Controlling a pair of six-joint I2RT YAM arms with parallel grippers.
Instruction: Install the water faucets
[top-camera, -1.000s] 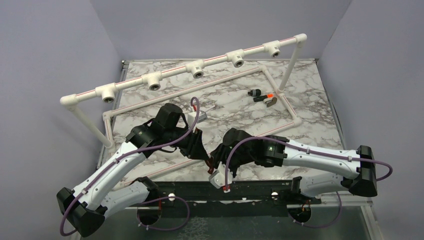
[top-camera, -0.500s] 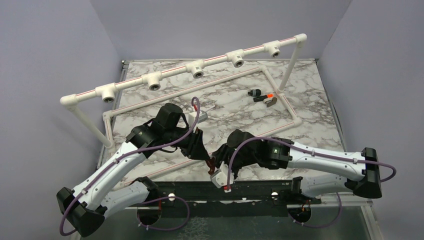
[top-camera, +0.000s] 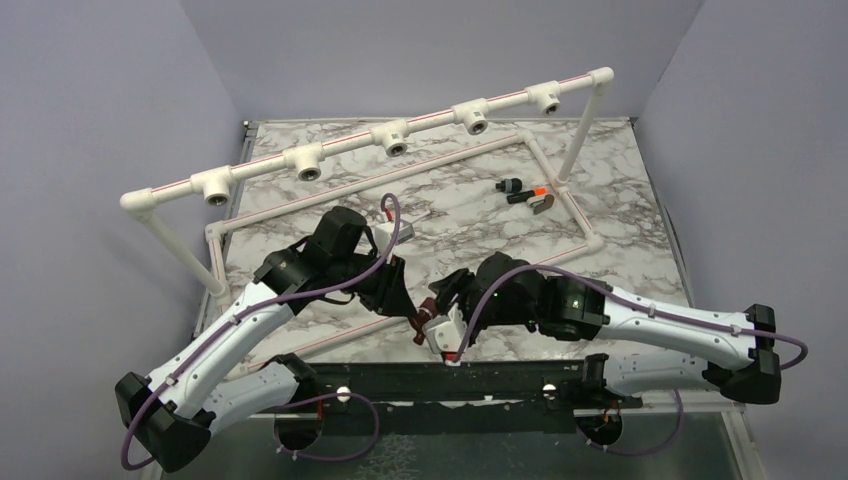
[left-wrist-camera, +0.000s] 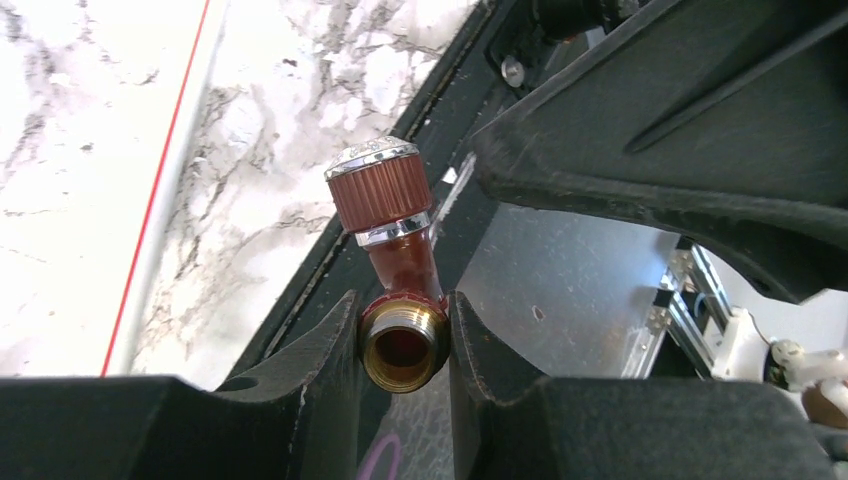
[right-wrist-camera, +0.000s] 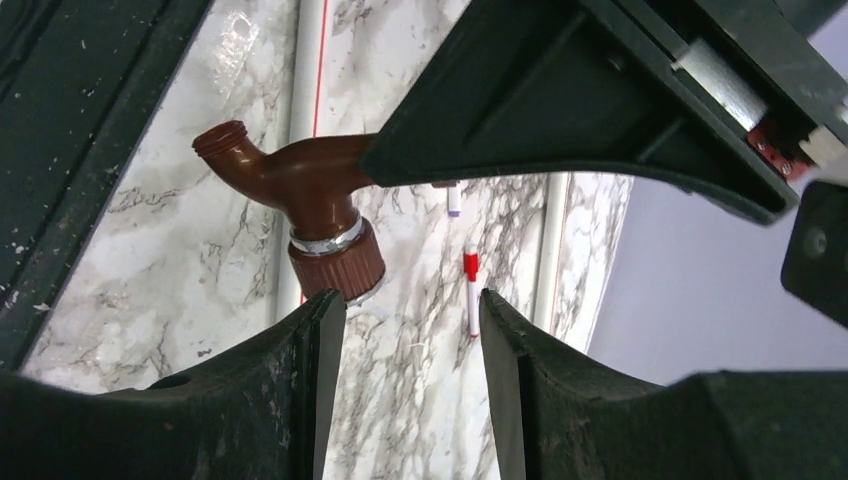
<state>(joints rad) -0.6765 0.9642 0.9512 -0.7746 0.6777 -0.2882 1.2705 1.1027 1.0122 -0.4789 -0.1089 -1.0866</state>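
At the near edge of the table (top-camera: 620, 215), over the black rail (top-camera: 500, 378), we see both grippers meeting nose to nose. Our left gripper (left-wrist-camera: 402, 318) pinches the faucet (left-wrist-camera: 392, 215) by its threaded brass end, and its fingers (left-wrist-camera: 325, 345) press on either side of the thread. The faucet's reddish-brown neck rises past that grip and ends in a ribbed knob with a silvery cap.

Our right gripper (right-wrist-camera: 410, 315) faces it, spread wide with nothing between the jaws. In the right wrist view the knob sits just beyond one fingertip (right-wrist-camera: 322, 320); we cannot tell whether they touch. The short bent spout, with its threaded mouth, sticks out to the side there. From above, the faucet shows only as a small red spot between the two grippers.

Farther back, a white pipe frame (top-camera: 400, 172) lies flat on the marble. Inside its far right corner we find a few small parts (top-camera: 523, 190), black, orange and grey, well apart from both arms.

Beyond them a raised pipe (top-camera: 350, 148) runs across on two legs. It carries five tees (top-camera: 390, 135), their open mouths turned toward us.
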